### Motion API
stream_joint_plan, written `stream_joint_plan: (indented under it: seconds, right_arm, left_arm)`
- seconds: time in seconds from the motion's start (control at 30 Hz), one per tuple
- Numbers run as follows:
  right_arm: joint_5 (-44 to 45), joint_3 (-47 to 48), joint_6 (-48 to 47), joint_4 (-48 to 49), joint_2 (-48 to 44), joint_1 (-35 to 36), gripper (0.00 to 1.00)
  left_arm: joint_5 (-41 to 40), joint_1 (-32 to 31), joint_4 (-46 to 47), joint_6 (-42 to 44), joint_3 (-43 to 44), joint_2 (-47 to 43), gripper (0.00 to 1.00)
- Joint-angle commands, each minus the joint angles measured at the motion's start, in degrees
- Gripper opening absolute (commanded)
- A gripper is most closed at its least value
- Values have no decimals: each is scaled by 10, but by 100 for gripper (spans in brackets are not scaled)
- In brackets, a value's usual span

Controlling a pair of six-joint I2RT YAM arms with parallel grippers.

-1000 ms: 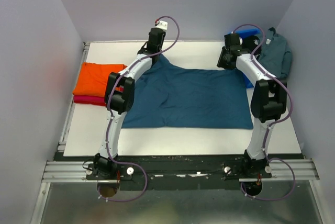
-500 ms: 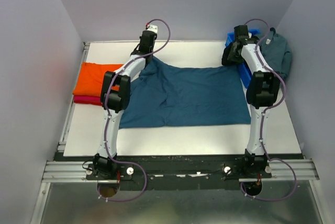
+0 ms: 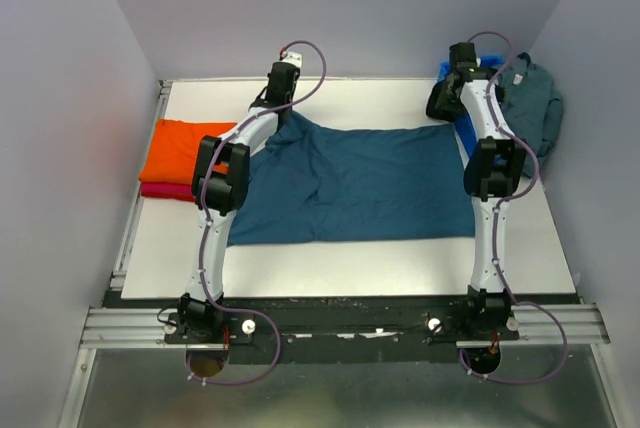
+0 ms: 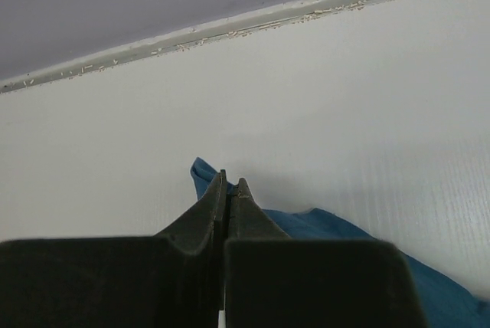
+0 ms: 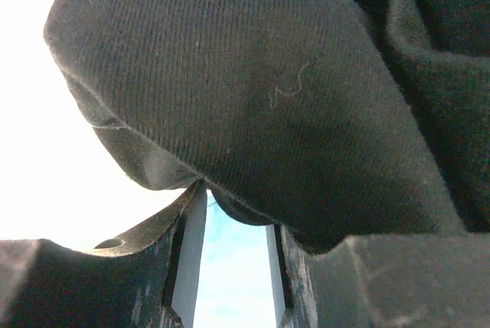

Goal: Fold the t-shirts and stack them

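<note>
**Left gripper clamped on cloth**

My left gripper (image 4: 232, 182) is pinched tight on the far-left corner of the dark teal blue cloth t-shirt (image 3: 360, 183), which lies spread across the white table (image 3: 380, 96). My right gripper (image 5: 233, 213), jaws part-way apart, is at a black knit cloth wad (image 5: 253, 90) over the rigid blue plastic bin (image 3: 466, 130).

**Robot manipulation laboratory, test cell.** A white tabletop (image 3: 350, 268) is boxed in by plain grey-lilac walls (image 3: 380, 8) beyond and to either side of the tools. Well behind the tools, at the near edge, an aluminium extrusion rail (image 3: 120, 326) carries the bolted bases of the left arm (image 3: 225, 178) and the right arm (image 3: 495, 173), with purple cables (image 3: 310, 53) looped along them. The goods are test pieces, among them a teal t-shirt (image 3: 370, 188) spread between the left tool (image 4: 232, 182) and the right tool (image 3: 438, 106), and a blue plastic bin (image 3: 467, 133) beside the right tool.
</note>
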Motion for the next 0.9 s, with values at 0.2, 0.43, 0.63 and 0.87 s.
stream_joint_plan:
  seconds: [0.2,0.43,0.63,0.87]
  right_arm:
    - [-8,59,-12,58,46,-46,50]
    - [-78,-155,-19,132,-114,-46,51]
    - [-106,-234,-19,147,-166,-46,47]
    - [-96,-198,-27,117,-110,-46,44]
  left_arm:
    - [20,1,-6,-5,30,3,0]
    - [31,1,-8,-7,30,0,0]
    - [33,1,-6,-8,23,-7,0]
    - [38,0,-7,-10,25,-6,0]
